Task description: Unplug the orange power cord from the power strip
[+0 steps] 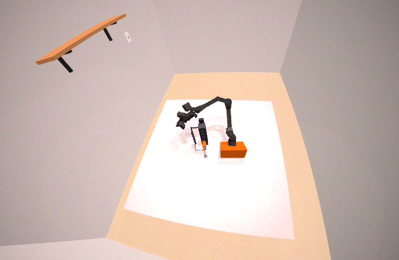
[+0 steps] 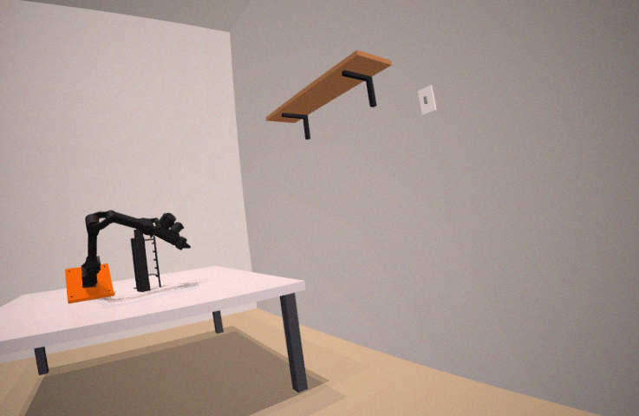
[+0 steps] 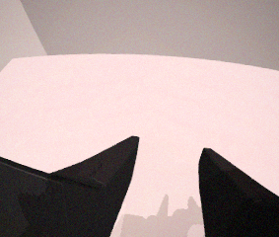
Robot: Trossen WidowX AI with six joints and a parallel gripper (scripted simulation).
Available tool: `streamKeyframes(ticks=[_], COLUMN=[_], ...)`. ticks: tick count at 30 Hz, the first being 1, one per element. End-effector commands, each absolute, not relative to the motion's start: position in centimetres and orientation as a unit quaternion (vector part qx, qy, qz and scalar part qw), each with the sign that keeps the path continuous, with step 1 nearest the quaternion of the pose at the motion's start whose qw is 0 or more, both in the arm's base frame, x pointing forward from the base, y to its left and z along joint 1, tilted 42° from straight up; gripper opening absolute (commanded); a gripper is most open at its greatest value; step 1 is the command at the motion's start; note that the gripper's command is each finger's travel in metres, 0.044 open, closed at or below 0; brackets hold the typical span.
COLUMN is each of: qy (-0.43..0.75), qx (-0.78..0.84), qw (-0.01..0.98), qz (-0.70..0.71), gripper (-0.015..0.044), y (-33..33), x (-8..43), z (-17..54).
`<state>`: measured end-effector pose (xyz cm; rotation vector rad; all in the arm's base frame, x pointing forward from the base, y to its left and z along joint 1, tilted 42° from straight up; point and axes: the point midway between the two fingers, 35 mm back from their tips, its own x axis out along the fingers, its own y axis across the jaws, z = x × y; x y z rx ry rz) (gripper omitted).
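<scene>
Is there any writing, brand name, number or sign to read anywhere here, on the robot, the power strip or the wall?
None can be read.
Arm and orange base: no markings show.
Power strip: too small to show any label.
Wall plate: only a dark slot, no text.
Shelf: plain wood.

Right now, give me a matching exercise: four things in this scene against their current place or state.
Things:
1. gripper
2. orange plug
3. power strip
4. orange base

States:
A. standing upright on the white table
B. seated low on the strip
C. bears the arm's foot
D. raised above the table, fingers apart, nothing between them

Pairs: 1-D, 2-B, 3-A, 4-C
</scene>
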<state>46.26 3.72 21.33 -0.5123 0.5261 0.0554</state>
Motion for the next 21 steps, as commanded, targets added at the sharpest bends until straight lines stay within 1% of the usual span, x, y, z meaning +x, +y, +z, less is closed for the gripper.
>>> streamKeyframes(ticks=[1,10,15,18,21], qy=[0.282,0.344,0.376,0.404,0.447], qx=[-0.243,-0.232,-0.245,-0.292,-0.377], qw=[0.926,0.900,0.881,0.850,0.784], qz=[0.060,0.135,0.151,0.171,0.210], gripper=[0.0160,0.0160,0.0160,0.0160,0.0160], y=[7.4,15.9,17.7,18.3,19.1], x=[45.9,43.1,41.7,40.3,37.4], z=[19.6,15.6,13.6,11.7,8.6])
